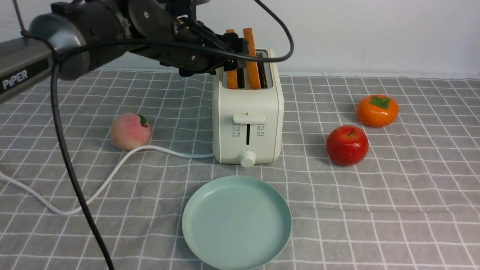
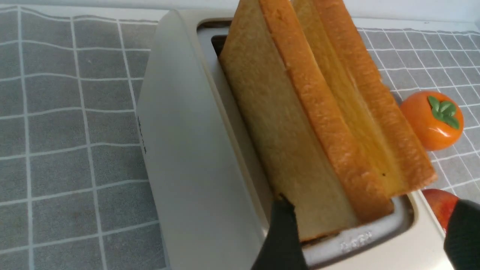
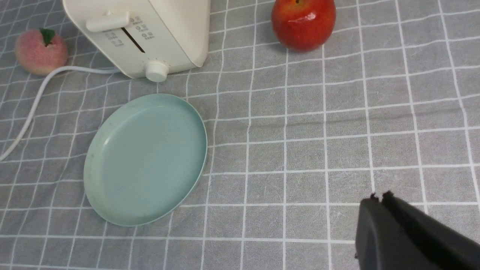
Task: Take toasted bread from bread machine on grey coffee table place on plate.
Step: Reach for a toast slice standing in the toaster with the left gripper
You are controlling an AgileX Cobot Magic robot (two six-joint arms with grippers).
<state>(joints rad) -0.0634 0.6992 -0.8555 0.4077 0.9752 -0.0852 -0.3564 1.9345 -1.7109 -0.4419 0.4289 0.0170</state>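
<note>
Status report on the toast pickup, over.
Left gripper open at the toast, both slices in toaster. Right gripper shut, empty. Plate bare, nothing blocking.

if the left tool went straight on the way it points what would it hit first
Most likely the toasted bread standing in the bread machine; the open left tool points at it, though depth is hard to judge.

The bread machine (image 1: 247,108) is standing mid-way across the coffee table (image 1: 393,210), with two slices of toasted bread (image 1: 248,39) sitting upright in its slots. The plate (image 1: 237,222) is lying directly before it. The peach (image 1: 130,131) is resting to its left, the apple (image 1: 347,145) to its right, and the persimmon (image 1: 377,110) behind the apple. The cord (image 1: 180,153) is trailing leftward, passing before the peach.
</note>
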